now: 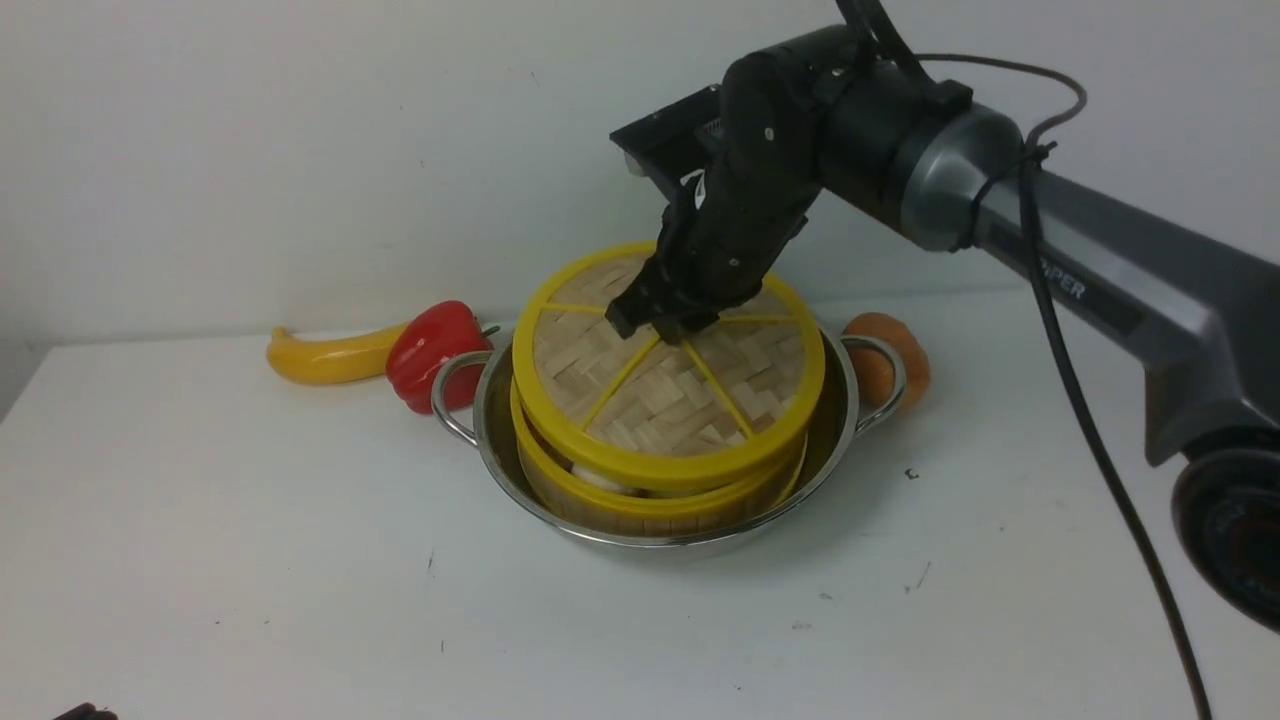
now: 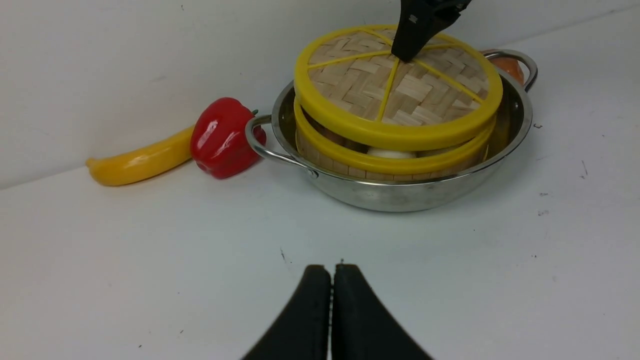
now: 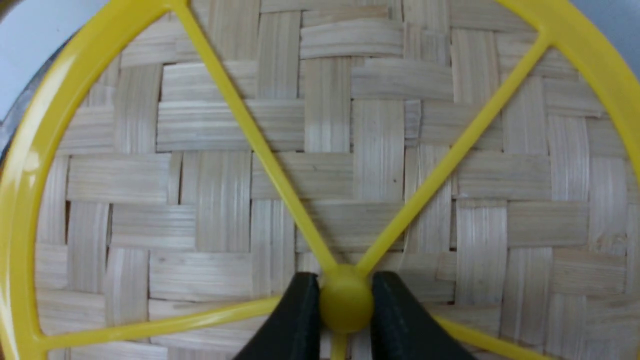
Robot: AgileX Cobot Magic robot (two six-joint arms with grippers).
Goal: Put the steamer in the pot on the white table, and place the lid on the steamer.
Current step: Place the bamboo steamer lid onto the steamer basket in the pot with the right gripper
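The shiny steel pot (image 1: 500,440) (image 2: 400,195) stands on the white table (image 1: 250,560). Inside it sits the bamboo steamer (image 1: 640,500) (image 2: 380,162), with pale toy buns showing under its rim. The woven lid (image 1: 670,390) (image 2: 400,95) (image 3: 320,150) hangs tilted just above the steamer, its front edge raised. My right gripper (image 1: 665,322) (image 3: 345,300) is shut on the lid's small yellow centre knob. My left gripper (image 2: 331,280) is shut and empty, well above the table, well in front of the pot.
A red bell pepper (image 1: 435,350) (image 2: 222,135) and a yellow banana-like toy (image 1: 325,355) (image 2: 135,162) lie left of the pot by the wall. An orange-brown round item (image 1: 895,355) sits behind the pot's right handle. The right arm reaches in from the right.
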